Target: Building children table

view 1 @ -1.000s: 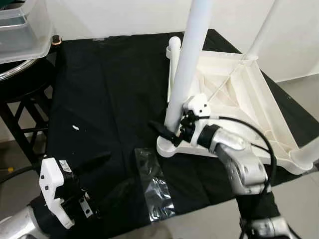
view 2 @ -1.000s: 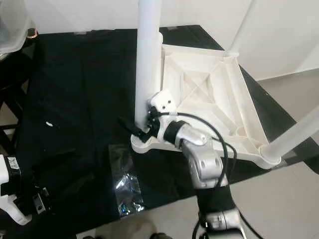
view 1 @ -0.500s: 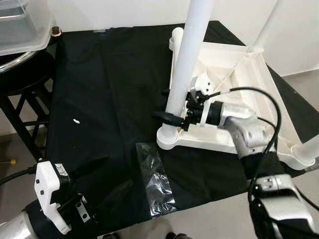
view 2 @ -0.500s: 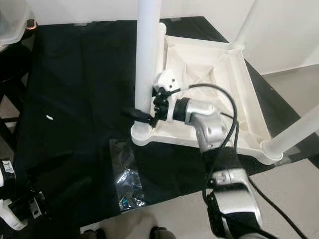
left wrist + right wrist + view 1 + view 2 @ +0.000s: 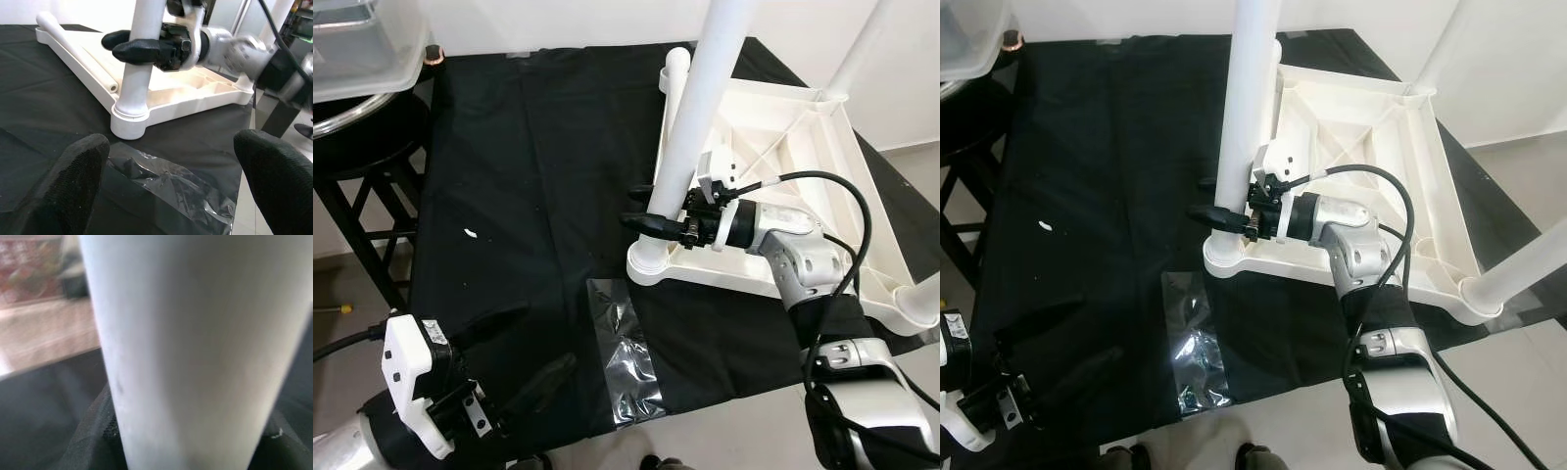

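From the head views, one white plastic children's table top (image 5: 803, 147) lies upside down on the black-draped desk (image 5: 529, 166), three white tubular legs standing in its corners, and the right gripper (image 5: 651, 220) has its jaws clamped on the nearest white leg (image 5: 690, 147) just above its socket by the desk's front edge. The left wrist view shows the left gripper (image 5: 166, 166), jaws wide apart, level above the desk to the left of one crinkled clear plastic bag (image 5: 171, 186) with open black cloth around. In the right wrist view, that leg's smooth white tube (image 5: 195, 347) stands close up.
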Robot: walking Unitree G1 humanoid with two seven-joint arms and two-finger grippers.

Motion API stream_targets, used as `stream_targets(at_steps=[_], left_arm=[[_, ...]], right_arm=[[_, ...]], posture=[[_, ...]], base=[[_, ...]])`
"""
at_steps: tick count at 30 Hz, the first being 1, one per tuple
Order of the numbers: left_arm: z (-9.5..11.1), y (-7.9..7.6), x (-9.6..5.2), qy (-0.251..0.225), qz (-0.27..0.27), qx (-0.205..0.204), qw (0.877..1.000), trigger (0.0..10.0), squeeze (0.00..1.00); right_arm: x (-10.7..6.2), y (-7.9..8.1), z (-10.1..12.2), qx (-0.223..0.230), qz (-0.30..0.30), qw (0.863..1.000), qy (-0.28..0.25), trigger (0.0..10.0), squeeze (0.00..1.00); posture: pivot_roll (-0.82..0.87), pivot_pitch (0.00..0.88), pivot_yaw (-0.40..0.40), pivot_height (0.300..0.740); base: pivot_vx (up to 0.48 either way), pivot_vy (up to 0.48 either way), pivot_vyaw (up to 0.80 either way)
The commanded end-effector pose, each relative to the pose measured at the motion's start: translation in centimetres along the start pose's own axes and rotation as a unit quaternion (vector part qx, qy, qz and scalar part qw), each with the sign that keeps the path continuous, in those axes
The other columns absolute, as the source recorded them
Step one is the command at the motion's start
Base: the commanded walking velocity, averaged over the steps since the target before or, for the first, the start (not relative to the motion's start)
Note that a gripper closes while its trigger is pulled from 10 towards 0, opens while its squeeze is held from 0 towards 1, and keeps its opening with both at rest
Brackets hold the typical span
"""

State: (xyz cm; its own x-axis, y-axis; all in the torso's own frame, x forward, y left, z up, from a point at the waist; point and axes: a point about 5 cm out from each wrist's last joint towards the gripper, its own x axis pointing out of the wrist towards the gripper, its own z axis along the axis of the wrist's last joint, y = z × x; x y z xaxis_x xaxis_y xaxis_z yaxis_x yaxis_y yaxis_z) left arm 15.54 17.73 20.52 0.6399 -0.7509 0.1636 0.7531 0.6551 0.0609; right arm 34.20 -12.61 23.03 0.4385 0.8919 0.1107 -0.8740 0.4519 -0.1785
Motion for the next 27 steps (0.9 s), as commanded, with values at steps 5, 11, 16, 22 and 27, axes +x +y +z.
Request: stream_targets(at_steps=[5, 11, 16, 22, 27], left_arm=[[-0.4, 0.1, 0.0, 0.005, -0.001, -0.002, 1.0, 10.0, 0.0], [-0.4, 0.4, 0.6, -0.006, -0.008, -0.003, 1.0, 10.0, 0.0], [-0.5, 0.5, 1.0, -0.008, -0.016, -0.002, 1.0, 10.0, 0.0], [-0.4, 0.7, 0.8, -0.005, -0.013, 0.004, 1.0, 10.0, 0.0], [-0.4, 0.6, 0.7, -0.002, -0.013, 0.004, 1.0, 10.0, 0.0]], right_arm=[[-1.3, 3.6, -5.1, 0.002, -0.29, 0.952, 0.1, 0.0, 0.0], [-0.5, 10.8, -5.6, -0.058, -0.314, 0.938, 0.136, 0.0, 0.0], [-0.5, 8.8, -5.6, -0.027, -0.334, 0.932, 0.138, 6.9, 0.0], [0.1, 8.1, -4.7, -0.018, -0.304, 0.946, 0.109, 10.0, 1.0], [0.9, 7.2, -3.0, -0.003, -0.24, 0.969, 0.059, 10.0, 1.0]], posture=[[0.11, 0.212, -0.088, 0.74], [0.07, 0.187, -0.058, 0.74], [0.08, 0.182, -0.063, 0.74], [0.09, 0.186, -0.064, 0.74], [0.09, 0.194, -0.062, 0.74]], base=[[0.0, 0.0, 0.0], [0.0, 0.0, 0.0], [0.0, 0.0, 0.0], [0.0, 0.0, 0.0], [0.0, 0.0, 0.0]])
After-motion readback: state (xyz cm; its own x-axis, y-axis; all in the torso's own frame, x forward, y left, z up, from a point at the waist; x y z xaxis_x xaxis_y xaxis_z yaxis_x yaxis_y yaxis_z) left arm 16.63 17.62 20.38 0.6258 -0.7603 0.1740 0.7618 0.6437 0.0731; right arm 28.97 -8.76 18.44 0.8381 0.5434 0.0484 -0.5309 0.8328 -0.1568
